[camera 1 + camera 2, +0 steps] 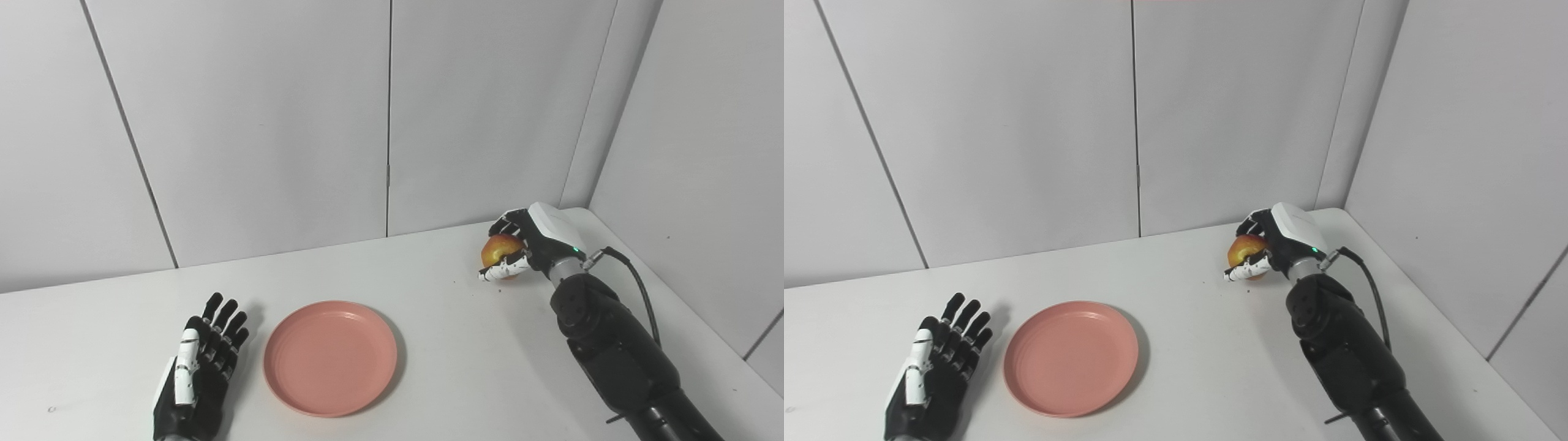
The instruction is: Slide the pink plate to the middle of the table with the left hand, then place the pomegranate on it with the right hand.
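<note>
Now closed around the pomegranate (499, 248) at the far right of the surface (453, 343) — right hand (520, 245), fingers curled over the top, thumb beneath. Cannot tell whether lifted clear or touching the surface. Resting flat at the near left, fingers spread and holding nothing: left hand (199, 361), just beside the pink plate (331, 358), apart from it. Plate near the middle, slightly left. Best done by lifting straight up first, then carrying leftward and nearer — lowering over the plate's centre, releasing only once settled, since round fruit probably rolls.
</note>
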